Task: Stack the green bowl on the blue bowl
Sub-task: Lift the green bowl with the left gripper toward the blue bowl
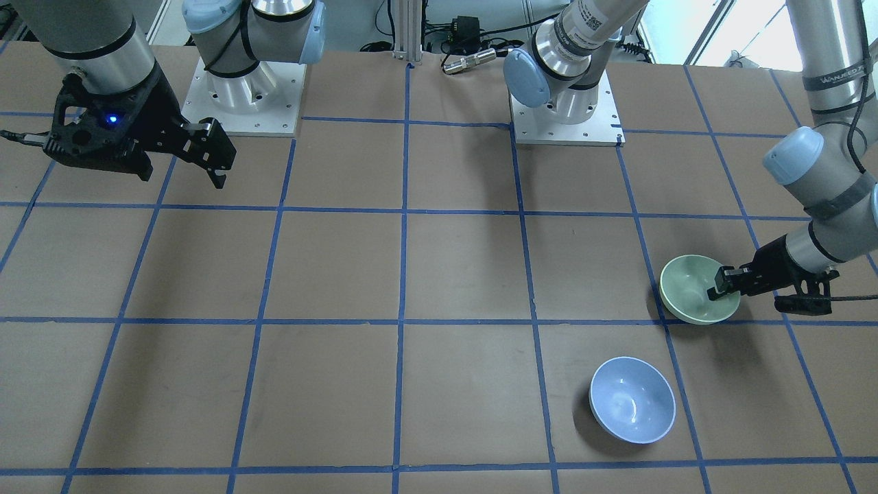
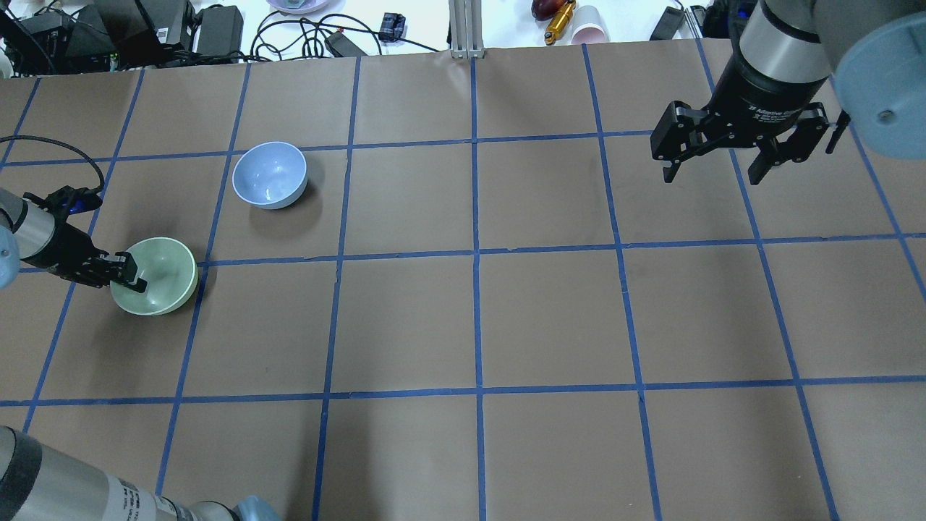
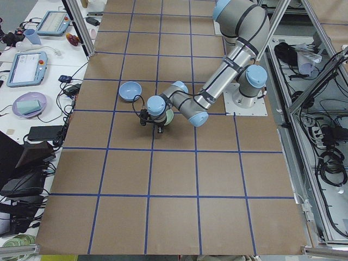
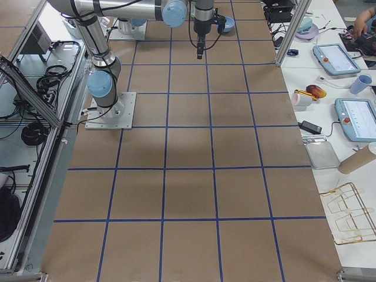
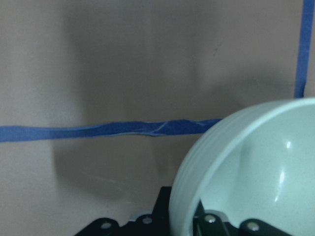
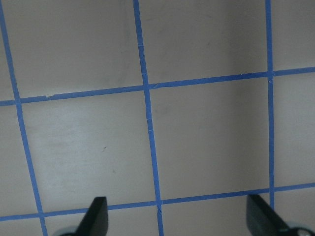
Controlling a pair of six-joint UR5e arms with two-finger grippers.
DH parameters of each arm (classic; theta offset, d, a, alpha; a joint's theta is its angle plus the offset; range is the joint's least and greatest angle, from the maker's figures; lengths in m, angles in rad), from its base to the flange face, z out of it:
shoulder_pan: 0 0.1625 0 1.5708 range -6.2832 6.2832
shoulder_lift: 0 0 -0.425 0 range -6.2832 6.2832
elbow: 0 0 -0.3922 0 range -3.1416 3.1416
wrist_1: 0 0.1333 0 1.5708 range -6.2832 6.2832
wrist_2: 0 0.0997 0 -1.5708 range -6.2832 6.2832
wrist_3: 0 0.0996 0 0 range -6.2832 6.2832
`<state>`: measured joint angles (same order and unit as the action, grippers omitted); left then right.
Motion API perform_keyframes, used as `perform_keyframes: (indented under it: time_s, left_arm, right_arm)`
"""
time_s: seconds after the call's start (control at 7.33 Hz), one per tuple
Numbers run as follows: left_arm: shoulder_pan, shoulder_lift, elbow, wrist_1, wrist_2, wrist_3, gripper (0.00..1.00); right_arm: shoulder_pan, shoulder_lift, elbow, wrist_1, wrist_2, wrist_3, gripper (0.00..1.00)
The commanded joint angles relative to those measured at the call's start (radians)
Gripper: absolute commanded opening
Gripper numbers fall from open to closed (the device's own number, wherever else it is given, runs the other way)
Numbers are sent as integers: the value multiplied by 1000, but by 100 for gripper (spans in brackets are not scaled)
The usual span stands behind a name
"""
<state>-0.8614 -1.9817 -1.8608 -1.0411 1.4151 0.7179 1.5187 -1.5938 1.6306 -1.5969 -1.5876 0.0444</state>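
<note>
The green bowl (image 2: pixel 160 278) is at the table's left side, tilted, with its rim pinched between the fingers of my left gripper (image 2: pixel 131 273). One finger is inside the bowl and one outside. It also shows in the front view (image 1: pixel 693 291) and fills the lower right of the left wrist view (image 5: pixel 256 182). The blue bowl (image 2: pixel 270 174) stands upright and empty on the table, one grid square farther from the robot; it also shows in the front view (image 1: pixel 632 399). My right gripper (image 2: pixel 712 176) is open and empty, hovering over the far right of the table.
The brown table (image 2: pixel 477 318) carries a blue tape grid. Cables, power supplies and a cup lie past the far edge (image 2: pixel 217 25). The two arm bases (image 1: pixel 247 96) stand at the robot's side of the table.
</note>
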Motion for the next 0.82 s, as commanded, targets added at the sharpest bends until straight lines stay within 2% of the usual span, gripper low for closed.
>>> perform_keyframes:
  time_s: [0.0,0.27,0.68]
  left_arm:
    - [2,15,2,-8,-24,0,0]
    - [18,38,9,-45,-54,0,0]
    - [18,53,164,-270,-90,2,0]
  right_arm:
    - [0,0,0,0,0,0,100]
    - [0,0,0,0,0,0,100]
    - [0,0,0,0,1,0,100]
